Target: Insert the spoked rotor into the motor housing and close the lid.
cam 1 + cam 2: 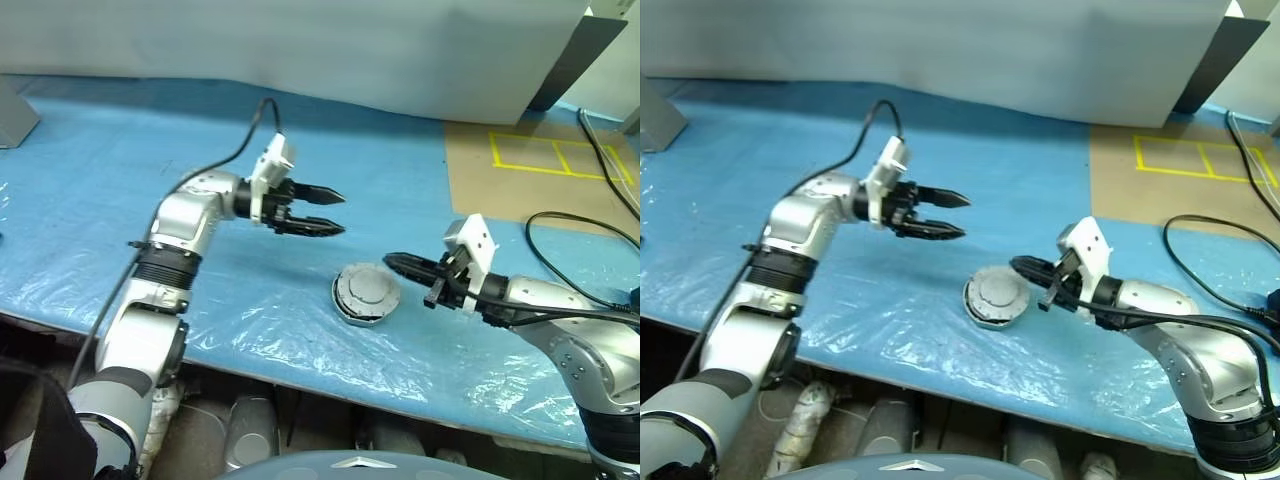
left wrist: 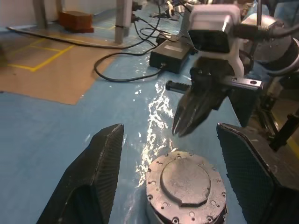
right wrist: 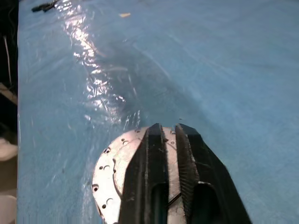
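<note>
Left wrist view showed me the housing (image 2: 186, 190), lid (image 2: 183, 176) shut, near the table's (image 1: 120, 180) front edge. Left gripper (image 1: 322, 211) hung open and empty; right gripper (image 1: 402, 265) nearly closed, empty. It looked heavy, rigid, slick metal, so I'd grip its rim.

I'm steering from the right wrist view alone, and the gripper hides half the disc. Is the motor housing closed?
Observer: The motor housing looks closed, with its flat grey lid on top.
Operator: Where's the other arm?
Observer: The left gripper is open and empty. It hovers above the blue-covered table, to the housing's left and apart from it.
</note>
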Available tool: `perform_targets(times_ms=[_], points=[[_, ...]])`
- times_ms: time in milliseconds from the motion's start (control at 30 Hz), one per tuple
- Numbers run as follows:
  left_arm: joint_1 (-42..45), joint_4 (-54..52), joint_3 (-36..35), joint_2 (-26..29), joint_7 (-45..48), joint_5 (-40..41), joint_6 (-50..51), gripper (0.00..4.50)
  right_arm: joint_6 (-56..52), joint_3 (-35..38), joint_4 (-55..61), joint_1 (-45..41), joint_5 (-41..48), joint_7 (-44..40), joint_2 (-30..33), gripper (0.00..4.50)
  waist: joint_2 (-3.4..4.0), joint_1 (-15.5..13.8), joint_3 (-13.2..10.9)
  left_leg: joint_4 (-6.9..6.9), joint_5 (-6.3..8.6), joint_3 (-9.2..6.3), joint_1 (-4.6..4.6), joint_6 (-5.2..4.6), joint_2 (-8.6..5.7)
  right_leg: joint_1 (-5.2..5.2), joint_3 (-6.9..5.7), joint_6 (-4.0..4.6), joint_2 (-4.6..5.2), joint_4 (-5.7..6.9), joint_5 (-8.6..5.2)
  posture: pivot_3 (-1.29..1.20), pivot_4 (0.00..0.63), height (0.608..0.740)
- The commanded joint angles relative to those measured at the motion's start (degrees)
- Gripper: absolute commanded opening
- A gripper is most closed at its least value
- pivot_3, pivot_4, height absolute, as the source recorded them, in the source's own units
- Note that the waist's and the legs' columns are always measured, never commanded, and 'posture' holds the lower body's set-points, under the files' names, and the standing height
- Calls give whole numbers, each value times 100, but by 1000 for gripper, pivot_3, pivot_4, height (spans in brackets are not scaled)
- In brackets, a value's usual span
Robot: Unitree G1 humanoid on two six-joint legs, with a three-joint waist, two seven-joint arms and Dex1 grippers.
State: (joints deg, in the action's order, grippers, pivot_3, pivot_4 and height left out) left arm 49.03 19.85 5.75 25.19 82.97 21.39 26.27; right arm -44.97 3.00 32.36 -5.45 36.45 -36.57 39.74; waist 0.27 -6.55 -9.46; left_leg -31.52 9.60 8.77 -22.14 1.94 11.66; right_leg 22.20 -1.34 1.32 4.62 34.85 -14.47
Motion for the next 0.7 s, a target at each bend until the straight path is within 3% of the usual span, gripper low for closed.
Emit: perform_targets(times_ms=[33, 267, 333, 700], points=[[-358, 17, -177, 520, -41, -23, 142, 3353, 266, -117, -24, -114, -201, -160, 62, 1561, 2, 30, -1, 1, 0, 1, -2, 0, 0, 2, 0, 0, 0, 0, 0, 0, 150, 740], [-1369, -487, -311, 1115, -431, -5, 329, 3353, 839, -624, -206, -39, -708, -557, 56, 3995, 1, 59, -2, -1, 0, -2, -17, 1, 4, 7, -3, -7, 3, -2, 4, 0, 150, 740], [-1667, -655, -420, 1201, -598, 69, 468, 3353, 882, -820, -251, -14, -794, -690, 72, 4451, 1, 74, -2, -2, 0, -2, -18, 1, 5, 8, -3, -5, 2, 0, 3, 0, 150, 740], [-2955, -1108, -597, 1618, -802, 136, 324, 3353, 1422, -1333, -977, -224, -1641, -875, 7, 4451, 0, 111, -1, -14, 1, 1, -8, 0, 9, 4, 2, 11, 1, 3, -6, 0, 150, 740]])
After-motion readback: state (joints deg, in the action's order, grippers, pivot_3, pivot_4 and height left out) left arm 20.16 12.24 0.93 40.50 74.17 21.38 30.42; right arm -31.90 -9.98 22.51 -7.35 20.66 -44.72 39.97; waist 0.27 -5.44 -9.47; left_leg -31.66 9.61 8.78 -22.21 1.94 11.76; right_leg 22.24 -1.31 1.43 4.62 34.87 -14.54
